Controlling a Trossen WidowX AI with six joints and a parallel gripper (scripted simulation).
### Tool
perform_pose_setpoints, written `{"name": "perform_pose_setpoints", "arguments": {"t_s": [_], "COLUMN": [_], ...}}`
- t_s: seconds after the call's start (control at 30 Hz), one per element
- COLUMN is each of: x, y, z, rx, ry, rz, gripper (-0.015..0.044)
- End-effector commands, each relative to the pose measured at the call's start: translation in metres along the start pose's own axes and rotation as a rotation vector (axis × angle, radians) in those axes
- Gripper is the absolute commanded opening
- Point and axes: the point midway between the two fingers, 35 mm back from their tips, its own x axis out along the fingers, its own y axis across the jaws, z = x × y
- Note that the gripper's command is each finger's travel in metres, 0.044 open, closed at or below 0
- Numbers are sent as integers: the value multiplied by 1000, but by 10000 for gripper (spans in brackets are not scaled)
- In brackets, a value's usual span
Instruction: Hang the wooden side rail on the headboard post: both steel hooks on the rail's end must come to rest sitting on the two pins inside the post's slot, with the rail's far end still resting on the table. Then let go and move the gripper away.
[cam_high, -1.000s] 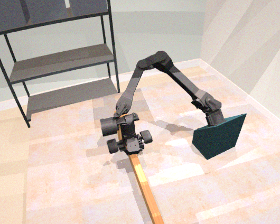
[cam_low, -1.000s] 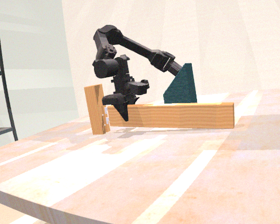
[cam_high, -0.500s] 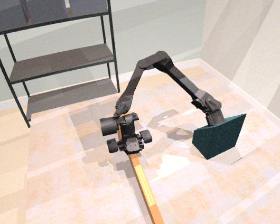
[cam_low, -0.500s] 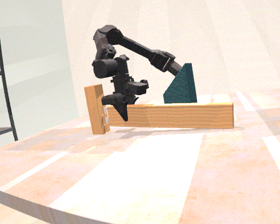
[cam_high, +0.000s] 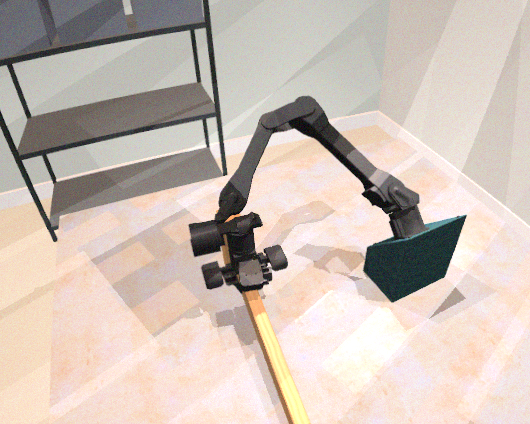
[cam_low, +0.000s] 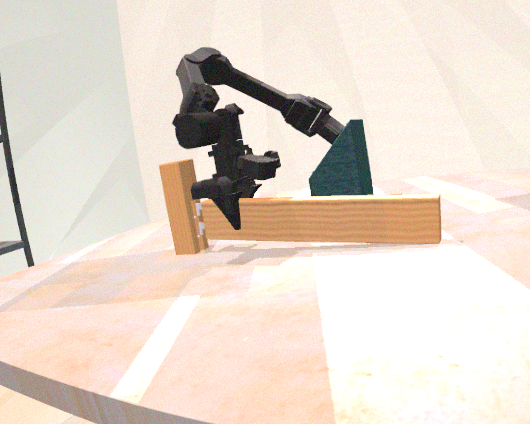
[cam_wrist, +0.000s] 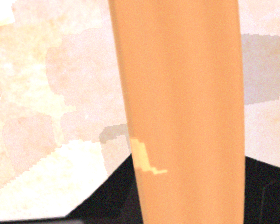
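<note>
Black tool (cam_high: 248, 280) (cam_low: 239, 212) (cam_wrist: 169, 155) grasping the rail (cam_high: 280, 357) (cam_low: 340, 220) (cam_wrist: 185, 90) near its left end, rail on edge along the tabletop (cam_high: 165, 370) (cam_low: 240, 330) (cam_wrist: 30, 90), left end close beside the upright post (cam_low: 178, 207), pale metal pieces (cam_low: 201, 227) between them, seating unclear, teal block (cam_high: 415, 262) (cam_low: 340, 167) beyond at far right.

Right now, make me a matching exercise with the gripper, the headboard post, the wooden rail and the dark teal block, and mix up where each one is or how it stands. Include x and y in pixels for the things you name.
1. gripper (cam_high: 247, 275) (cam_low: 237, 212)
2. headboard post (cam_low: 179, 207)
3. wooden rail (cam_high: 280, 362) (cam_low: 340, 220) (cam_wrist: 185, 90)
4. dark teal block (cam_high: 412, 265) (cam_low: 340, 167)

A. lies lengthwise, one end near the post
B. at the arm's base
C. closed on the rail
D. stands upright

Pairs: 1-C, 2-D, 3-A, 4-B
</note>
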Motion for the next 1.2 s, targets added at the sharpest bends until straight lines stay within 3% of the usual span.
{"name": "perform_pose_setpoints", "arguments": {"t_s": [0.0,1.17], "x": [-4,-5], "y": [-3,-4], "z": [-1,-5], "rx": [4,4], "ry": [0,0], "rz": [-15,-15], "gripper": [0,0]}}
